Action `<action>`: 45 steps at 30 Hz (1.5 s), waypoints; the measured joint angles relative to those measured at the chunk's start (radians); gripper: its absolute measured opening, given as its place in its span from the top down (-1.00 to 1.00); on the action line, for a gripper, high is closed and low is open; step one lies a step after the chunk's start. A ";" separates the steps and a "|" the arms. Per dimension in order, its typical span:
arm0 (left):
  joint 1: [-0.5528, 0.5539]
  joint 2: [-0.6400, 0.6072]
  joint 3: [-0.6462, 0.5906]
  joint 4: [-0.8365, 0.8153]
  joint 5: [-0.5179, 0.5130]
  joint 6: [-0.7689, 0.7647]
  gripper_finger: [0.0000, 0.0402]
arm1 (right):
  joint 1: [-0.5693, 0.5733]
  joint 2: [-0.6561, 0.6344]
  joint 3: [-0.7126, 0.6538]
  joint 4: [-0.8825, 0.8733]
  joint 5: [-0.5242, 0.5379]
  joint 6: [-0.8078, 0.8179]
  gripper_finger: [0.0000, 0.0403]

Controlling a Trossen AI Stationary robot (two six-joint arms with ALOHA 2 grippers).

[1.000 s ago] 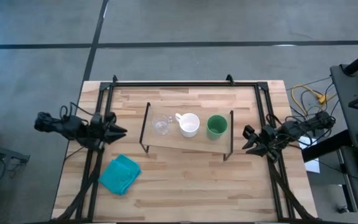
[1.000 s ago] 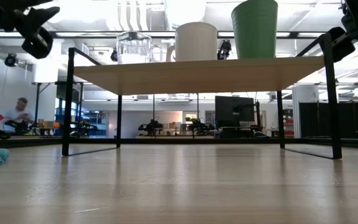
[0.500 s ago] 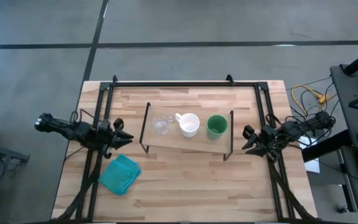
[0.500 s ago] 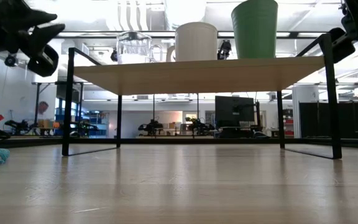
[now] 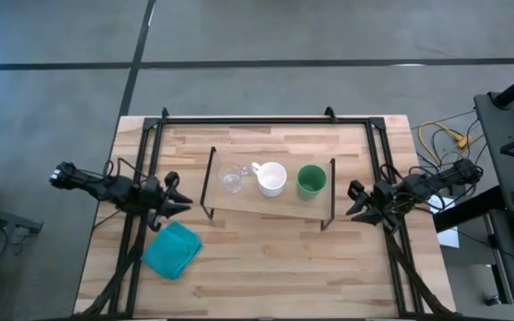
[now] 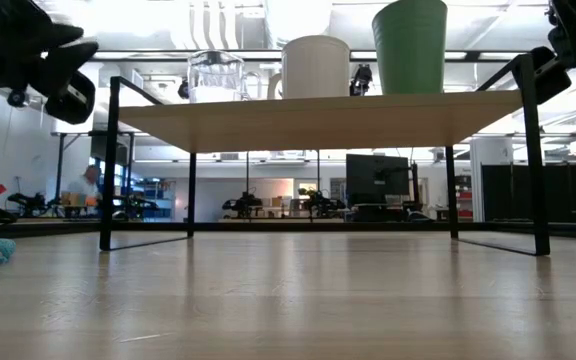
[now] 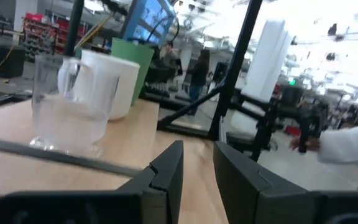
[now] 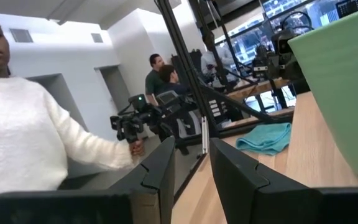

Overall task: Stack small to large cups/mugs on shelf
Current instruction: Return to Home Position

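Observation:
The light-wood shelf (image 5: 266,203) on black wire legs stands in the middle of the table. On it, in a row, stand a clear glass cup (image 5: 231,179), a white handled mug (image 5: 271,178) and a green cup (image 5: 310,181), each on its base. They also show in the low view: the glass (image 6: 215,77), the mug (image 6: 315,67) and the green cup (image 6: 409,45). My left gripper (image 5: 181,201) hovers part open and empty just left of the shelf, level with the glass (image 7: 64,106). My right gripper (image 5: 353,201) hovers part open and empty just right of the shelf, near the green cup (image 8: 347,81).
A teal folded cloth (image 5: 172,250) lies on the table at the near left, below my left gripper. The table's black frame rails (image 5: 239,119) run along its far and side edges. Beyond the table, a person in a white sweater (image 8: 17,143) holds a device.
My left gripper has moved toward the shelf and a little toward the table's near edge, and has come down slightly. The cups and the shelf have not moved.

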 joint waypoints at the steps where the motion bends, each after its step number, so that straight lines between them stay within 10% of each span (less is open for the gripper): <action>1: 0.000 0.001 0.000 -0.014 0.001 0.006 0.63 | 0.000 0.003 0.000 0.001 0.000 0.000 0.53; 45: 0.000 0.061 -0.001 -0.078 0.014 0.009 0.63 | 0.000 0.003 0.000 0.002 0.003 -0.007 0.53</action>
